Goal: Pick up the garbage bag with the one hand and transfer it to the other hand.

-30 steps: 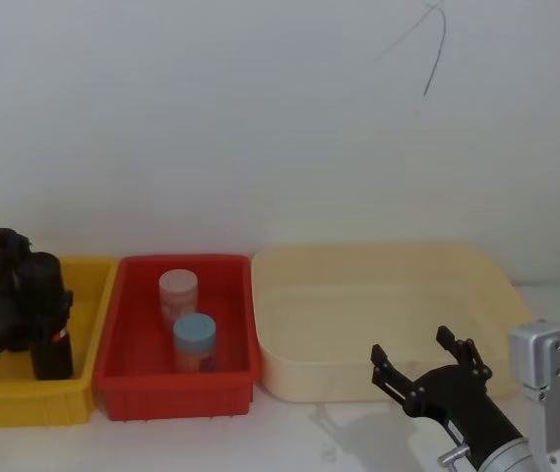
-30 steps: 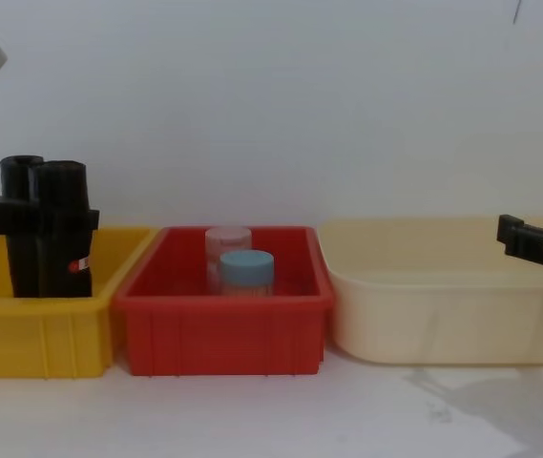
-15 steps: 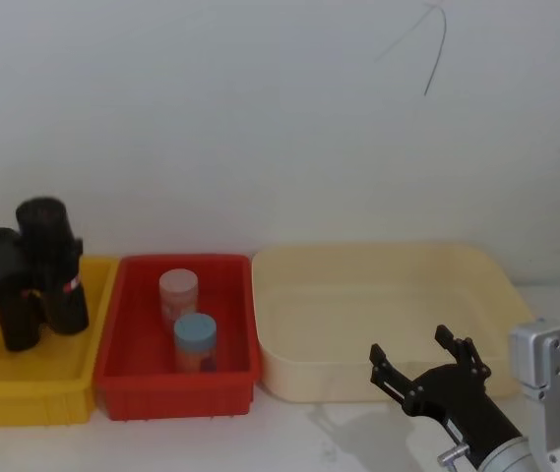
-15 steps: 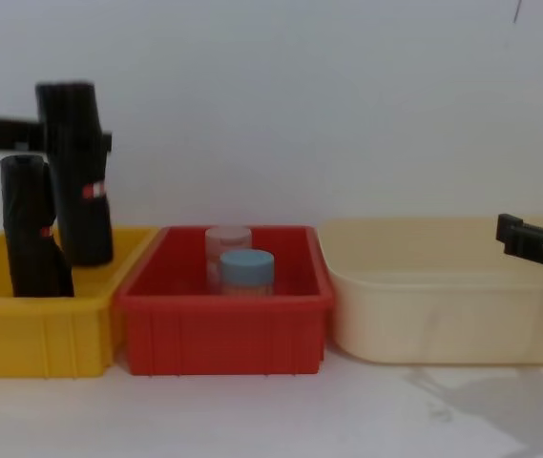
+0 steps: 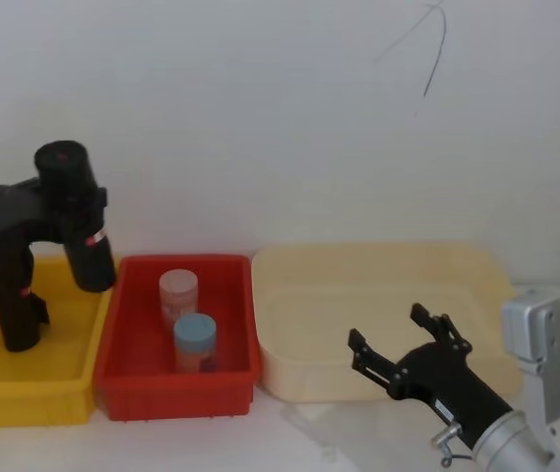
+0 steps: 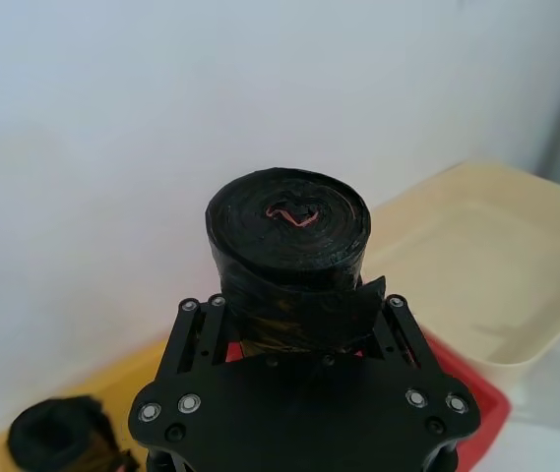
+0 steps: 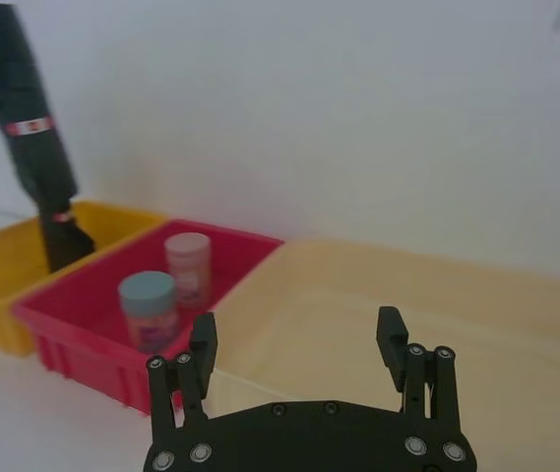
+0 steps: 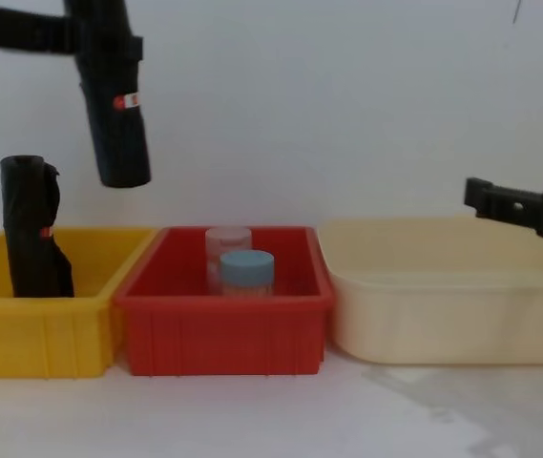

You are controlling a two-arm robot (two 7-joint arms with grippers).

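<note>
The garbage bag (image 5: 76, 214) is a thick black roll with a small red-and-white label, held in the air and slightly tilted. It hangs above the border between the yellow bin (image 5: 24, 405) and the red bin (image 5: 176, 385). My left gripper (image 5: 63, 202) is shut on its upper part, coming in from the left. The bag also shows in the chest view (image 8: 114, 105) and end-on in the left wrist view (image 6: 289, 241). My right gripper (image 5: 388, 329) stands open in front of the cream tub (image 5: 378, 285), far from the bag, with nothing between its fingers.
A narrower lumpy black roll (image 5: 14, 305) stands in the yellow bin. The red bin holds two jars, one pink-lidded (image 5: 178, 293) and one blue-lidded (image 5: 195, 339). The wide cream tub sits to their right. A white wall is close behind.
My left gripper has lifted the garbage bag up out of the yellow bin and carried it to the right. My right gripper has moved a little up and to the left.
</note>
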